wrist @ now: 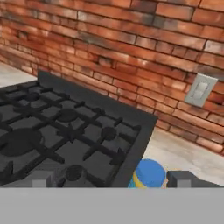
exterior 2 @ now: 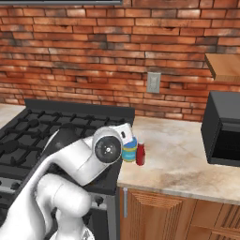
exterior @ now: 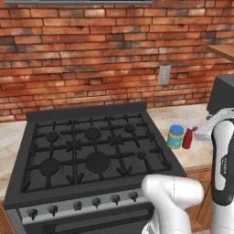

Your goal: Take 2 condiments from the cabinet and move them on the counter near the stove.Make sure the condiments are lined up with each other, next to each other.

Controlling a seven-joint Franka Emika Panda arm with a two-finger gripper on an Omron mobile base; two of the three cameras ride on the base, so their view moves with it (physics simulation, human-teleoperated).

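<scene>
The jar (exterior: 175,136) and the red bottle (exterior: 187,138) are seen standing upright on the surface (exterior: 192,153), just beside the right edge of the stove (exterior: 91,151). Taken from the stove, the jar is the nearer of the two and the bottle is set on its far side; they are so close that they appear to touch, though a thin gap cannot be ruled out. In the right base view the same order is kept: jar (exterior 2: 129,150) against the stove (exterior 2: 28,136), bottle (exterior 2: 140,154) beyond it.

The claw (wrist: 111,180) is held wide open with nothing between its fingers (wrist: 183,179). In the hand view the jar's blue lid (wrist: 150,173) is seen low between the two fingers, nearer the one away from the stove, so the claw is judged to be poised just above and slightly behind the jar, looking out over the stove towards the brick wall (wrist: 131,48).

Both condiments are judged to be placed already, side by side next to the stove. The coming move is therefore taken to turn on clearance: the jar lies just ahead of and below the open claw, so a straight lift away from the stove's edge would be called for, lest either upright container be knocked out of line.
</scene>
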